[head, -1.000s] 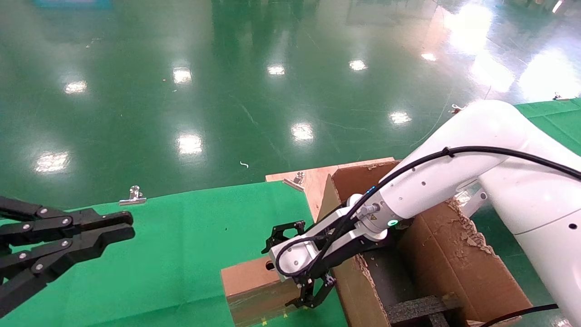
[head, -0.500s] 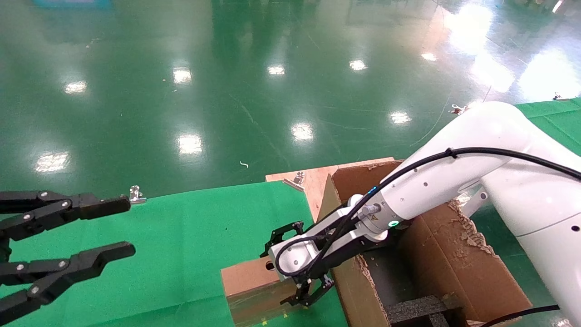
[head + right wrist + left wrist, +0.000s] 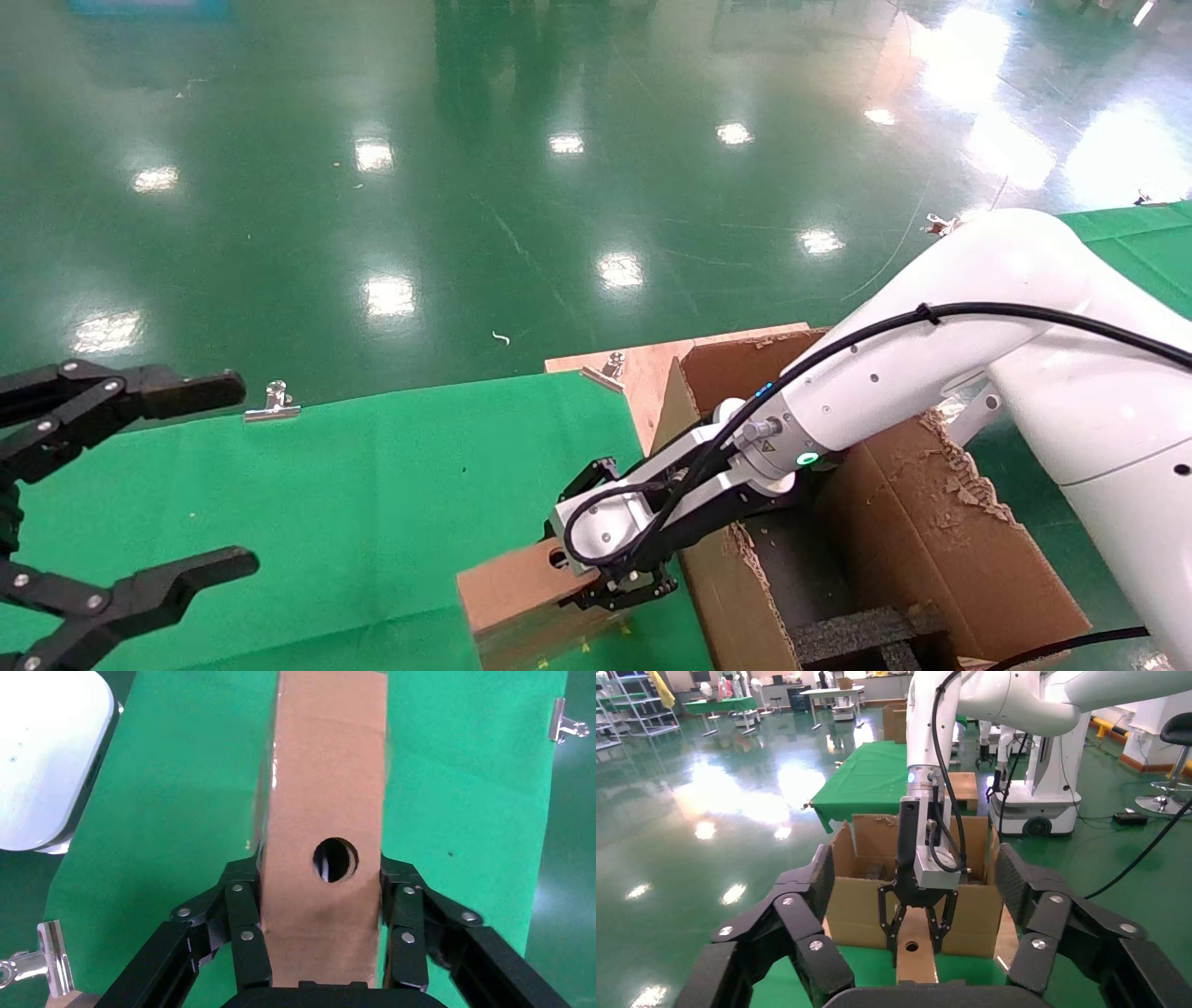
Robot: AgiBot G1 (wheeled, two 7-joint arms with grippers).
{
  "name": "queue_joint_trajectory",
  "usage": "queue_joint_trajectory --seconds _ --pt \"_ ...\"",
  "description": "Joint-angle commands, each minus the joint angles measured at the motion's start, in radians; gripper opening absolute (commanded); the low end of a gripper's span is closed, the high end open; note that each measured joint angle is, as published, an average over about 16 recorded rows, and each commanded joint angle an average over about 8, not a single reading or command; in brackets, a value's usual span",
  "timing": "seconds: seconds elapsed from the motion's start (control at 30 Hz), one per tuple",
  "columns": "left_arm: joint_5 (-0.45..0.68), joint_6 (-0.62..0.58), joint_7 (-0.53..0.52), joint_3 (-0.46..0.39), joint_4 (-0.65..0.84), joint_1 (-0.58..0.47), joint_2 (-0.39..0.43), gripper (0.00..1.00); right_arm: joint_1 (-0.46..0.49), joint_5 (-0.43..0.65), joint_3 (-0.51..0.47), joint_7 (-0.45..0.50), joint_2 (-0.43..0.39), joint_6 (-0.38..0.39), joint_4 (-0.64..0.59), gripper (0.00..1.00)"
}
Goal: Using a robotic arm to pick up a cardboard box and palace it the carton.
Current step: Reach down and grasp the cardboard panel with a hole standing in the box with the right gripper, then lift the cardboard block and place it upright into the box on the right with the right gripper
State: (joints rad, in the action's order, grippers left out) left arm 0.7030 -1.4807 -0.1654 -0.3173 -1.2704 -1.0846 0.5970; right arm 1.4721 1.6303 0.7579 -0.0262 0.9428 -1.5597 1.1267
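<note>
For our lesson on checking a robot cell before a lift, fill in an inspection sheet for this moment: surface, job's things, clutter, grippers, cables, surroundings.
Surface: green cloth over the table, held by a metal clip.
Job's things: cardboard box standing on the cloth beside the carton; the carton has ragged flaps and black foam inside.
Clutter: nothing seen.
Grippers: right gripper closing on the cardboard box, one finger on each side; left gripper open, apart from the box.
Cables: black cable running along the robotic arm.
Surroundings: glossy green floor with light reflections.
</note>
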Motion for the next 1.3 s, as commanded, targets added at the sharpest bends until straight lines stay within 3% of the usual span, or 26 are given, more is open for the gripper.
queue_joint_trajectory --seconds 0.03,0.33,0.67,0.93,1.3 --pt "0.000 0.000 0.000 0.000 0.000 0.000 0.000 1.00 0.000 0.000 0.000 0.000 0.000 0.000 0.000 0.00" --pt "0.000 0.000 0.000 0.000 0.000 0.000 0.000 1.00 0.039 -0.022 0.001 0.004 0.005 -0.006 -0.018 0.00" --pt "0.000 0.000 0.000 0.000 0.000 0.000 0.000 1.00 0.314 -0.101 0.029 -0.028 0.015 -0.028 -0.163 0.00" --pt "0.000 0.000 0.000 -0.001 0.000 0.000 0.000 1.00 0.505 -0.187 0.117 -0.112 0.010 -0.035 -0.345 0.00" --pt "-0.001 0.000 0.001 -0.001 0.000 0.000 0.000 1.00 0.606 -0.297 0.287 -0.195 -0.054 -0.037 -0.507 0.00"
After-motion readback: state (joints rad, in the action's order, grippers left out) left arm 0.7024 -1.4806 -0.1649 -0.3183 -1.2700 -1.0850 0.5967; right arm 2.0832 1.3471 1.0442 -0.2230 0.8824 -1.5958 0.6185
